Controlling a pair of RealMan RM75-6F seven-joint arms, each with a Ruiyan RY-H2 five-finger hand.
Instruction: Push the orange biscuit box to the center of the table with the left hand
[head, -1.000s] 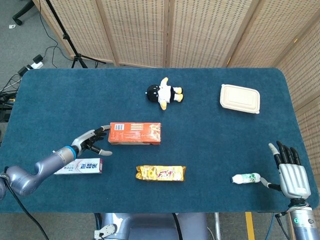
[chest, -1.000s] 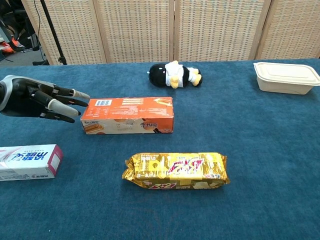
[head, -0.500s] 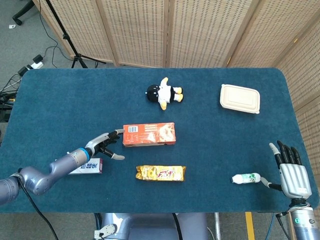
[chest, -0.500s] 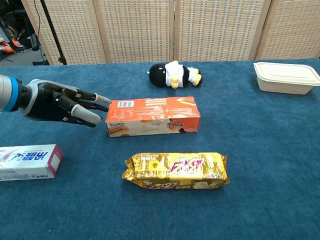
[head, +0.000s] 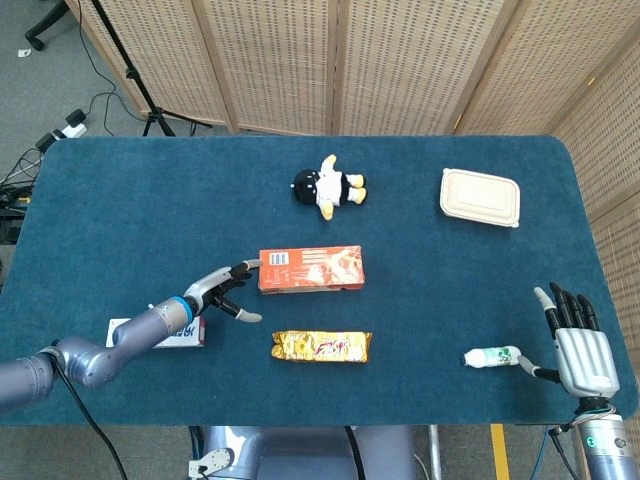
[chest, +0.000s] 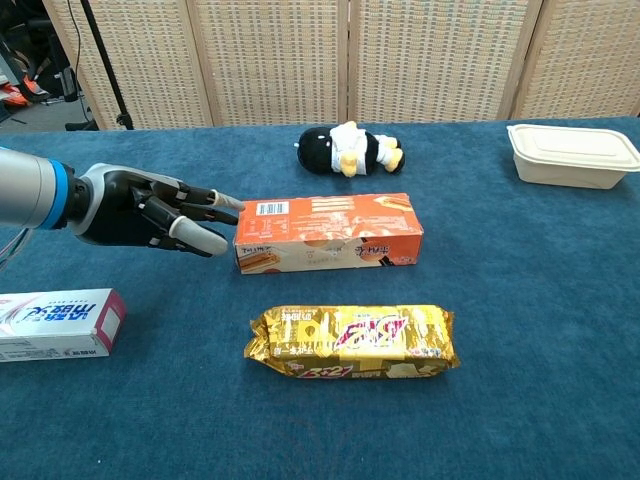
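The orange biscuit box (head: 311, 269) (chest: 328, 232) lies flat near the middle of the blue table (head: 150, 190), long side left to right. My left hand (head: 222, 293) (chest: 155, 211) is stretched out just left of it, holding nothing, with its extended fingertips (chest: 228, 202) touching the box's left end. My right hand (head: 579, 345) rests open at the table's front right edge, far from the box; the chest view does not show it.
A gold snack pack (head: 321, 346) (chest: 352, 340) lies just in front of the box. A toothpaste box (head: 155, 334) (chest: 58, 324) sits under my left forearm. A plush penguin (head: 329, 186) (chest: 350, 149), a lidded container (head: 481, 196) (chest: 572, 155) and a small tube (head: 492, 356) are further off.
My left hand has slid rightward, pushing the orange box along with it toward the table's middle. The right hand has stayed put.
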